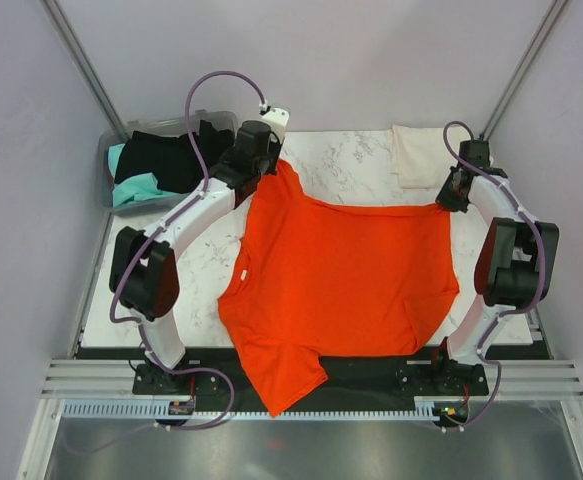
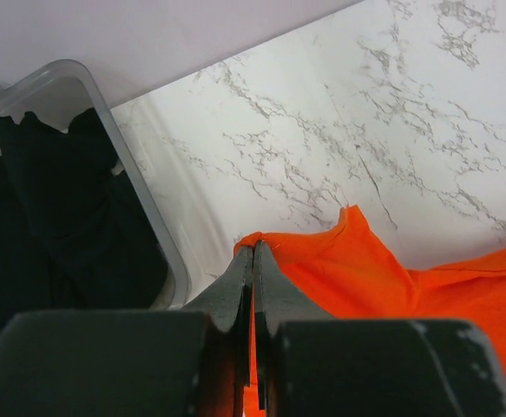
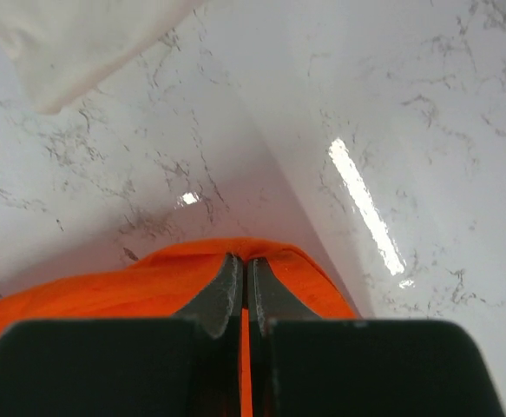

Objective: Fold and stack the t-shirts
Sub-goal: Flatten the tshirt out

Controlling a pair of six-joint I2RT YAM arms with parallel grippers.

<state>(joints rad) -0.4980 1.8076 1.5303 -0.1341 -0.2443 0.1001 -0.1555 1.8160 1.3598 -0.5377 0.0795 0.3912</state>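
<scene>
The bright orange-red t-shirt (image 1: pixel 346 275) lies spread over the marble table, one sleeve hanging over the near edge. My left gripper (image 1: pixel 271 163) is shut on its far left corner; the left wrist view shows the cloth (image 2: pixel 348 265) pinched at the fingertips (image 2: pixel 253 249). My right gripper (image 1: pixel 449 200) is shut on its far right corner, the cloth (image 3: pixel 105 291) caught between the jaws at the gripper (image 3: pixel 245 261). A folded cream-white t-shirt (image 1: pixel 418 155) lies at the far right, and also shows in the right wrist view (image 3: pixel 70 43). Black (image 1: pixel 171 155) and teal (image 1: pixel 129 190) t-shirts lie in the bin.
The clear grey plastic bin (image 1: pixel 106 160) stands on the table's far left corner; its rim (image 2: pixel 127 165) is close to my left gripper. Bare marble table (image 1: pixel 346 165) shows between the two grippers. Walls close in on both sides.
</scene>
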